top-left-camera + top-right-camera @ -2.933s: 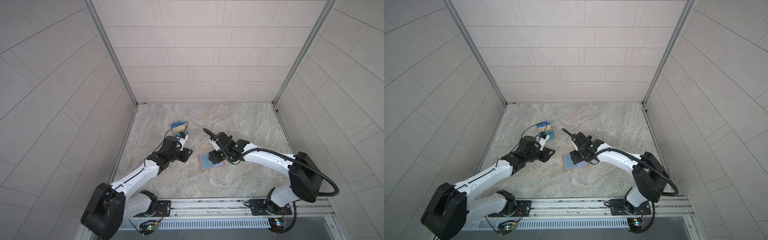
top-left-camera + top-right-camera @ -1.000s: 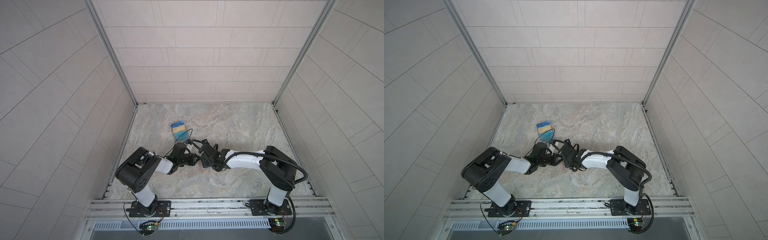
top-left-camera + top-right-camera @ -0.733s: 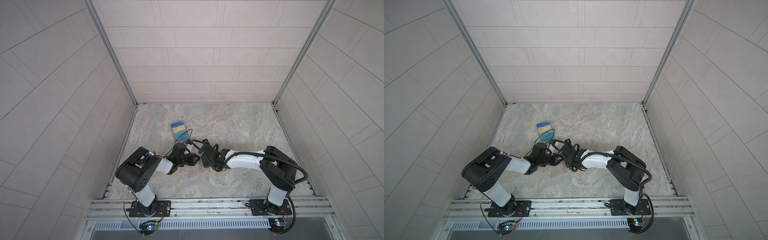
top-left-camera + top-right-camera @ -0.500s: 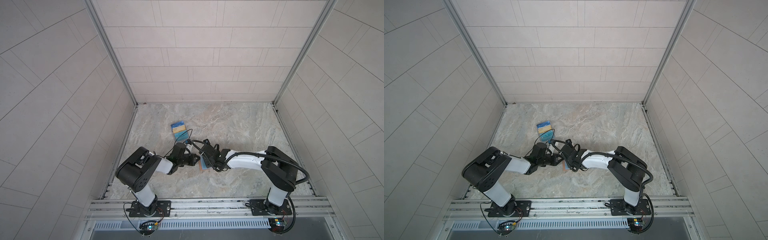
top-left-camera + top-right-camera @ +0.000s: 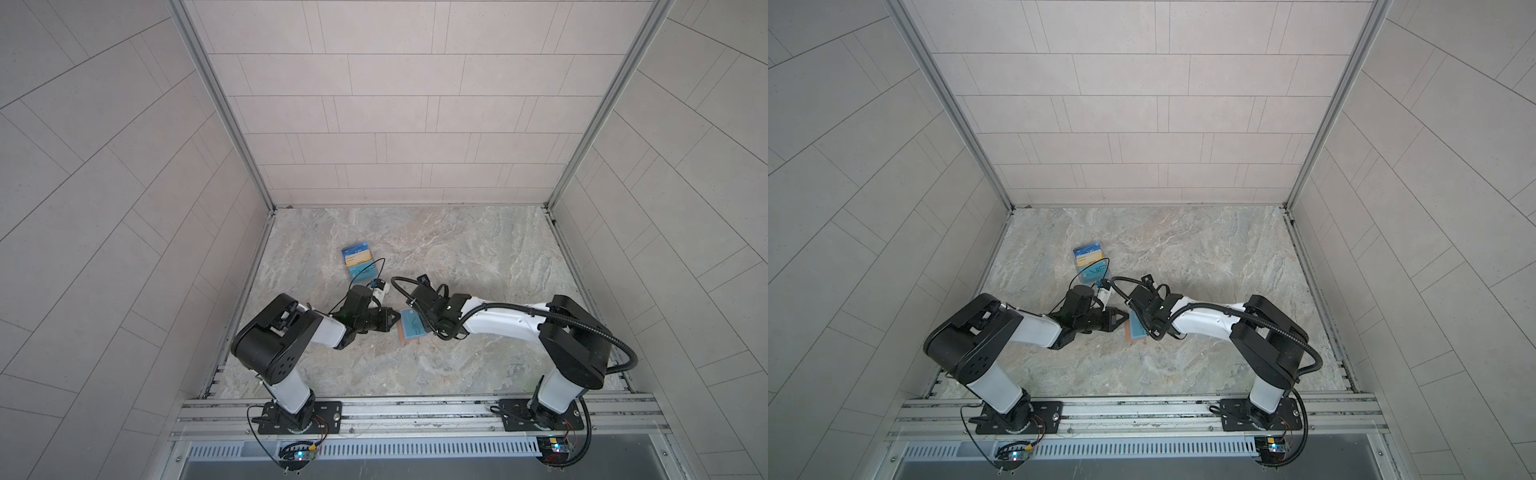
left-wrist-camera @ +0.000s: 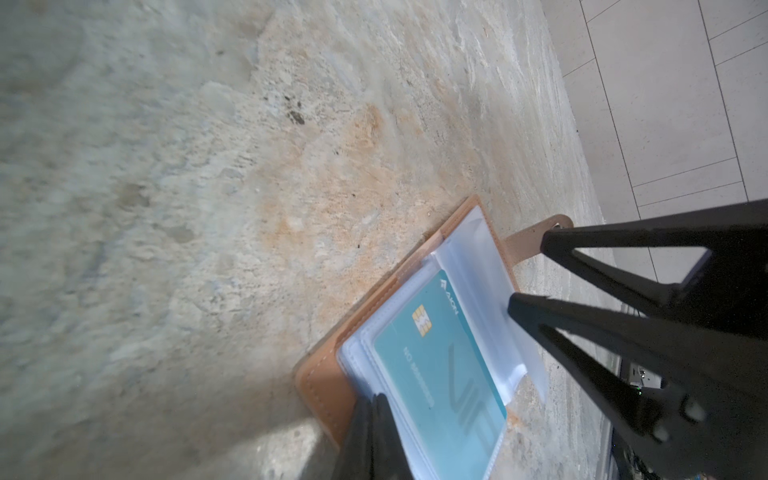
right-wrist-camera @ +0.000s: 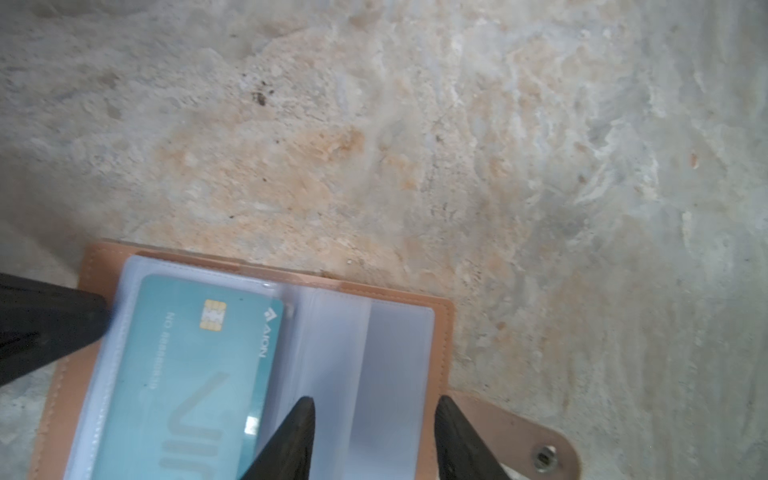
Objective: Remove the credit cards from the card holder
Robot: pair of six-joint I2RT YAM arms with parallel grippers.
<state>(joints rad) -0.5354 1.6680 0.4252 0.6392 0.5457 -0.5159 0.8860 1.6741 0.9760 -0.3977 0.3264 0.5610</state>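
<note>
1 card pile lies apart, beyond the open card holder.

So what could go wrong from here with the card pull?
1. The right gripper stands open across the empty clear sleeve, beside the teal card rather than on it. Closing here would likely pinch only plastic.
2. The shut left gripper sits at just one edge of the card holder, so a pull may swing or lift the holder.
</note>
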